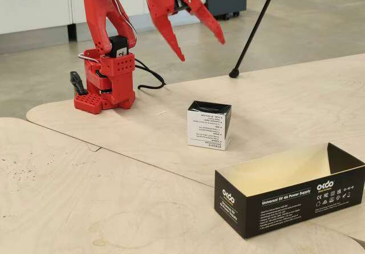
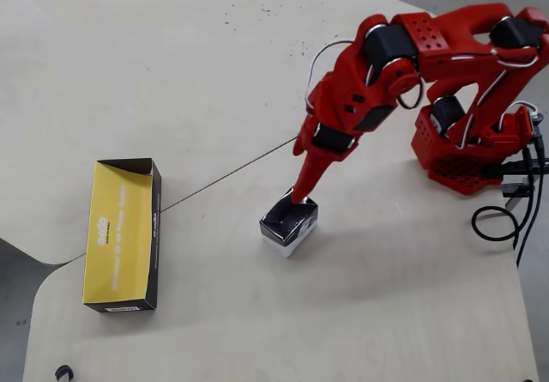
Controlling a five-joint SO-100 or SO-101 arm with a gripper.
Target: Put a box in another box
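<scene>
Lying nearest in the fixed view, at 5 o'clock on the table (image 1: 85, 197): long black box (image 1: 291, 188), open and holding nothing. Standing behind it, near centre: small box (image 1: 209, 125), empty-looking too. Hovering above, well apart: gripper (image 1: 202, 48), spread wide, holding nothing. Risking a tipped or shoved small box if descending off-centre.

The red arm (image 2: 403, 47) is stretched forward and bent downward, the gripper (image 1: 201, 47) held in mid-air (jaws spread wide apart).

Red plastic arm (image 2: 446, 39), perforated base (image 1: 104, 100), black motors, black cable (image 1: 145, 77)
</scene>
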